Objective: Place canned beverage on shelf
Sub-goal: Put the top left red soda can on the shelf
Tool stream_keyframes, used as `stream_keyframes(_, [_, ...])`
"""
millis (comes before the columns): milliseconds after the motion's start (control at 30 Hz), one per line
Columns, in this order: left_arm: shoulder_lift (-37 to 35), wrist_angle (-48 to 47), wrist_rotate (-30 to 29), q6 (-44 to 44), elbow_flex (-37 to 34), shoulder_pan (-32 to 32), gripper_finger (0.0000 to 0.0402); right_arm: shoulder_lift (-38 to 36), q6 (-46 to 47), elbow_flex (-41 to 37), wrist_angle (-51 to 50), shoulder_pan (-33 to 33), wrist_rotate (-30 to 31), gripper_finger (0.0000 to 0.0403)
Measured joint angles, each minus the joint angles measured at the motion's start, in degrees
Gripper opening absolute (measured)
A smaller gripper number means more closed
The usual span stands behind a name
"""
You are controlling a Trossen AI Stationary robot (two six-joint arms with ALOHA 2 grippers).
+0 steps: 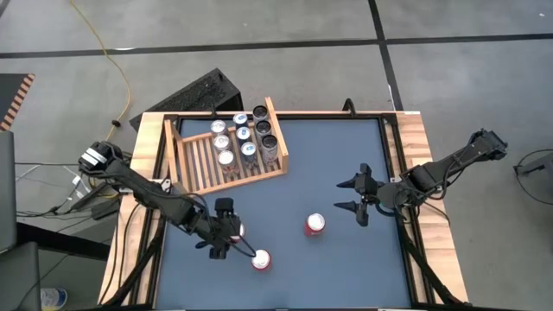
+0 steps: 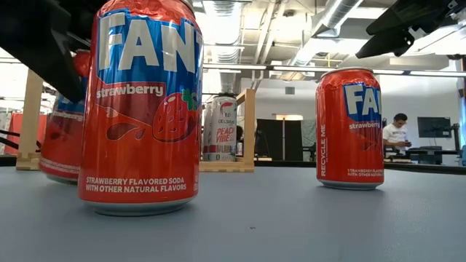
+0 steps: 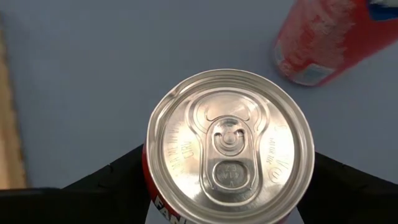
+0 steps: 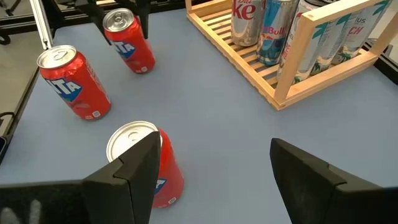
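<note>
Left tool (image 1: 226, 238) is set down over a red can (image 3: 230, 146) standing on the counter (image 1: 346, 268), well apart from the shelf (image 1: 194, 160); whether it is clamped on the can or merely set around it cannot be told. Right tool (image 1: 356, 197) is held with its jaws apart above the counter, near a second red can (image 1: 315, 225). If the first can is gripped off-centre, it may be tipped or dragged into the third red can (image 1: 261, 259) just beside it. At the shelf, the shelved cans (image 1: 242, 138) crowding the far end could be knocked, or the raised side board clipped. The dark blue-grey counter is framed in light wood. Beyond it a grey floor (image 1: 285, 26) with a yellow cable (image 1: 112, 60) is seen, and a person (image 2: 397, 131) at the back of the room.
</note>
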Motion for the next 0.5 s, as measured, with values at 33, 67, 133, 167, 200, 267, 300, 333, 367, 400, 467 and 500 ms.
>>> stream_keyframes(33, [0.0,0.2,0.7,0.0,0.0,0.0,0.0294,0.0,0.0,0.0,0.0,0.0,0.0,0.0276])
stream_keyframes(67, [0.0,0.3,1.1,-0.2,0.0,0.0,0.0299,0.0,0.0,0.0,0.0,0.0,0.0,0.0276])
stream_keyframes(133, [0.0,0.4,1.0,-0.8,0.0,0.0,0.0312,0.0,0.0,0.0,0.1,0.0,0.0,0.0276])
stream_keyframes(167, [0.0,0.4,1.1,-1.1,0.0,0.0,0.0319,0.0,0.0,0.0,0.1,0.0,0.0,0.0276])
stream_keyframes(200, [0.0,0.2,1.2,-1.7,0.0,0.0,0.0325,0.0,0.0,0.0,0.1,0.0,0.0,0.0276])
stream_keyframes(267, [-0.2,0.1,1.2,-2.5,0.0,0.0,0.0338,0.0,0.0,0.0,0.1,0.0,0.0,0.0276])
stream_keyframes(300, [-0.2,0.2,1.2,-2.6,0.0,0.0,0.0342,0.0,0.0,0.0,0.1,0.0,0.0,0.0276])
stream_keyframes(333, [-0.2,0.1,1.1,-2.6,0.0,0.0,0.0345,0.0,0.0,0.0,0.1,0.0,0.0,0.0276])
stream_keyframes(367, [-0.2,0.1,1.2,-2.7,0.0,0.0,0.0348,0.0,0.0,0.0,0.1,0.0,0.0,0.0276])
stream_keyframes(400, [0.0,0.2,1.2,-2.9,0.0,0.0,0.0349,0.0,0.0,0.0,0.1,0.0,0.0,0.0276])
stream_keyframes(467, [0.2,0.4,1.4,-3.1,0.0,0.0,0.0351,0.0,0.0,0.0,0.1,0.0,0.0,0.0276])
stream_keyframes(500, [0.2,0.0,1.8,-3.2,0.0,0.0,0.0351,0.0,0.0,0.0,0.1,0.0,0.0,0.0276])
